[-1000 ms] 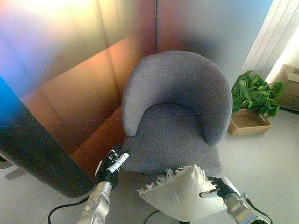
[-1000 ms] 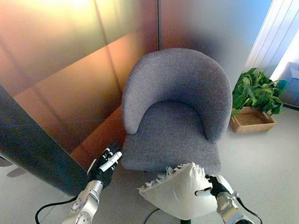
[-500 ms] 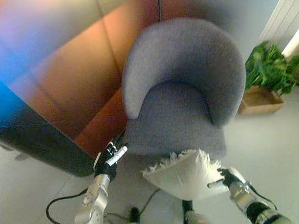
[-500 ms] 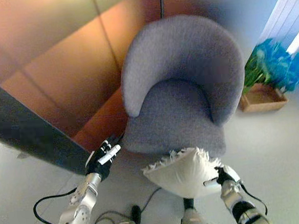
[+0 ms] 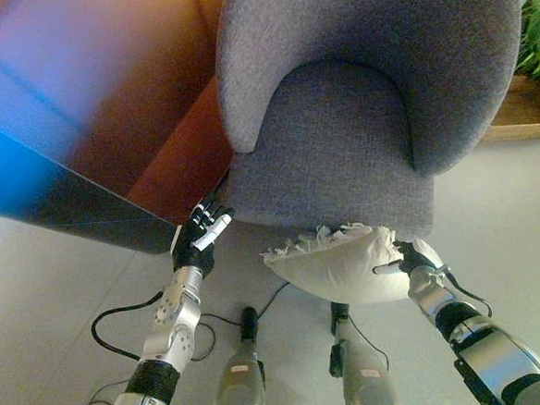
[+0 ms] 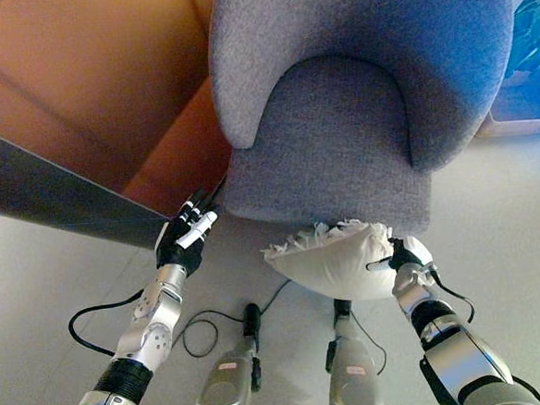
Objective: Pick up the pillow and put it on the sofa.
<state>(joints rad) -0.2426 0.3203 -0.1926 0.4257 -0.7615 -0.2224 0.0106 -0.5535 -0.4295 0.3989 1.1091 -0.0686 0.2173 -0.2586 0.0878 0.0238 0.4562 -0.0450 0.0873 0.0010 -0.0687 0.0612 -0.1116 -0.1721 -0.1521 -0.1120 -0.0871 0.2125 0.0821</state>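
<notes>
A white pillow [image 5: 339,262] with a fringed edge hangs in front of the grey armchair's [image 5: 358,141] seat edge, just below it. My right hand [image 5: 411,259] holds the pillow's right side, fingers spread. It shows in the right eye view too [image 6: 402,256]. My left hand [image 5: 198,240] is open and empty, fingers straight, at the chair's front left corner, left of the pillow. The chair's seat [image 6: 325,134] is bare.
A dark and orange wall panel [image 5: 88,113] runs along the left, close to the chair. A potted green plant in a wooden box [image 5: 530,82] stands at the right edge. Pale floor [image 5: 64,300] lies below.
The camera has tilted down and come closer, so the chair fills the upper view. The pillow, still in my right hand, is now nearer the seat's front edge.
</notes>
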